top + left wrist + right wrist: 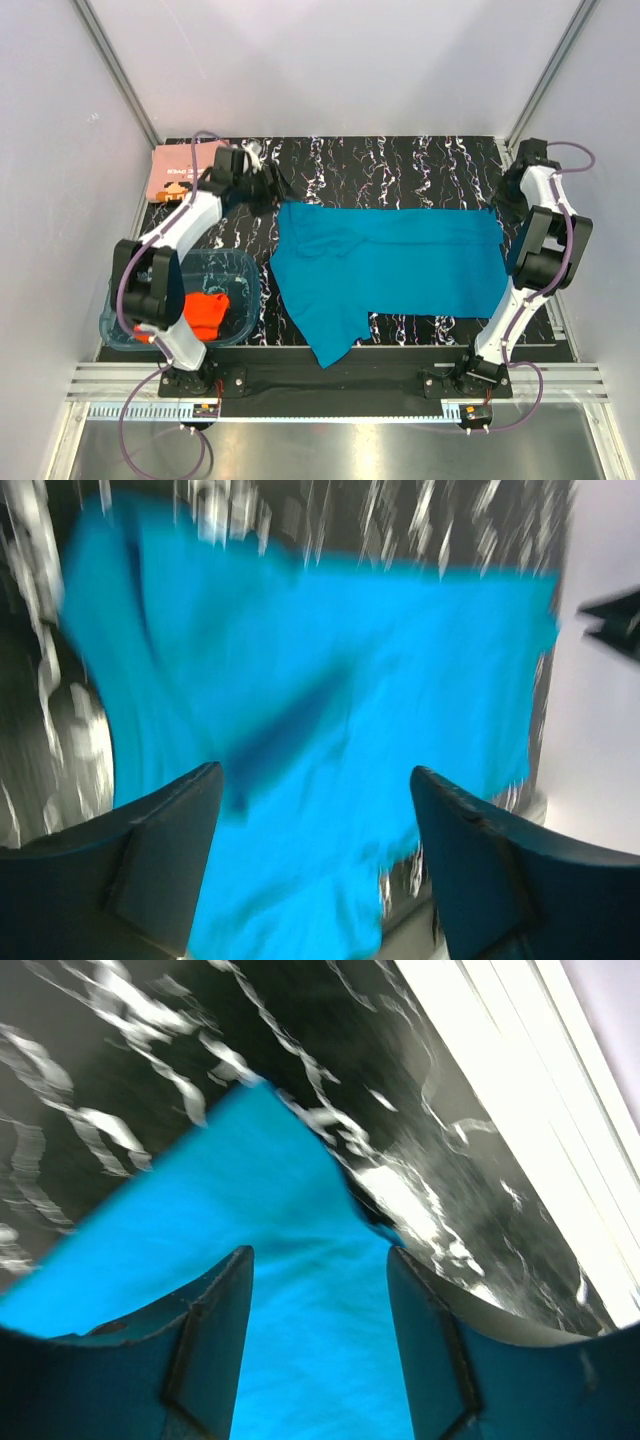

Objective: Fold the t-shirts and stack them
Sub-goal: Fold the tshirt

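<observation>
the teal-blue t-shirt [400, 265] lies spread flat on the table [400, 160], mid-frame in the top view. its long axis runs left to right, and one flap trails toward the bottom centre. my left gripper [315, 775] sits off its upper-left corner and my right gripper [318, 1252] over its upper-right corner. each arm is nearest its own end of the far edge, so i judge the next grasp is on those corners. both sets of jaws stand well apart and hold nothing; the cloth shows below the gap, not pinched. the orange-red shirt [205, 312] sits in the tub [240, 262] at lower left, and the salmon-pink book [178, 170] lies at upper left. the left wrist view is smeared, so i cannot make out collar or sleeves there.
</observation>
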You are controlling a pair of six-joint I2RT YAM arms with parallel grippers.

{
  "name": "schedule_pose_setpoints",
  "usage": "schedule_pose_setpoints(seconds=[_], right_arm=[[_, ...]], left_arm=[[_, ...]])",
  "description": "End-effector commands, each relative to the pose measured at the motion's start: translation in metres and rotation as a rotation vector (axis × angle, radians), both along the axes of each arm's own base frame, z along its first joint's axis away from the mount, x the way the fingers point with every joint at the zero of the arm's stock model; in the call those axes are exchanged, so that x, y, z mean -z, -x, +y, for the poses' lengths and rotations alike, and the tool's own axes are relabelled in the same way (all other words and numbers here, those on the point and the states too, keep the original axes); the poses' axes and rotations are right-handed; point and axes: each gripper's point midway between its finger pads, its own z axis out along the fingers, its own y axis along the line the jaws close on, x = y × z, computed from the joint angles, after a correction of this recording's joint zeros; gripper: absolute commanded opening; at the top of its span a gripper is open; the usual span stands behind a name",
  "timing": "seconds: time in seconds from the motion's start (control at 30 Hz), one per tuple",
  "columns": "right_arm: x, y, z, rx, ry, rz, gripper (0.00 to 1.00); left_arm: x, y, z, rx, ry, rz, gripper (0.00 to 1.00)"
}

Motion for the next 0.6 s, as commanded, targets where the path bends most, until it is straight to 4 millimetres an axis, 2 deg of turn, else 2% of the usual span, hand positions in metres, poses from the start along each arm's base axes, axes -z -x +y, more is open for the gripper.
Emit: schedule_pose_setpoints(seconds=[0.0,0.07,0.1,0.13,0.2,0.23,0.33,0.37,0.43,0.53,0.57], right_arm=[[-0.021,-0.037,0.006,-0.028,-0.063,-0.140,0.64],[-0.021,-0.049,0.006,-0.044,-0.074,-0.164,0.64],[-0.015,-0.053,0.008,-0.066,-0.089,-0.161,0.64],[-0.015,-0.057,0.007,-0.073,-0.086,-0.169,0.65],[-0.004,-0.062,0.004,-0.082,-0.079,-0.154,0.66],[-0.006,-0.065,0.002,-0.083,-0.074,-0.152,0.66],[0.006,-0.070,-0.002,-0.082,-0.071,-0.133,0.65],[0.010,-0.070,-0.003,-0.081,-0.072,-0.127,0.65],[0.019,-0.070,-0.006,-0.066,-0.071,-0.108,0.62],[0.030,-0.074,-0.006,-0.063,-0.078,-0.109,0.59],[0.034,-0.075,-0.006,-0.064,-0.080,-0.108,0.59]], left_arm=[[-0.013,-0.060,0.002,-0.032,-0.023,-0.116,0.74],[-0.011,-0.076,-0.005,0.001,-0.014,-0.145,0.70],[-0.016,-0.088,-0.006,0.007,-0.025,-0.171,0.70],[0.004,-0.094,-0.006,0.007,-0.034,-0.135,0.69],[0.013,-0.104,-0.002,-0.013,-0.066,-0.121,0.68],[0.026,-0.108,0.000,-0.026,-0.087,-0.102,0.66],[0.036,-0.115,0.004,-0.047,-0.115,-0.097,0.58],[0.045,-0.116,0.004,-0.048,-0.117,-0.079,0.58],[0.051,-0.119,0.004,-0.044,-0.130,-0.064,0.58],[0.065,-0.118,0.007,-0.038,-0.155,-0.041,0.64],[0.068,-0.118,0.009,-0.036,-0.169,-0.041,0.69]])
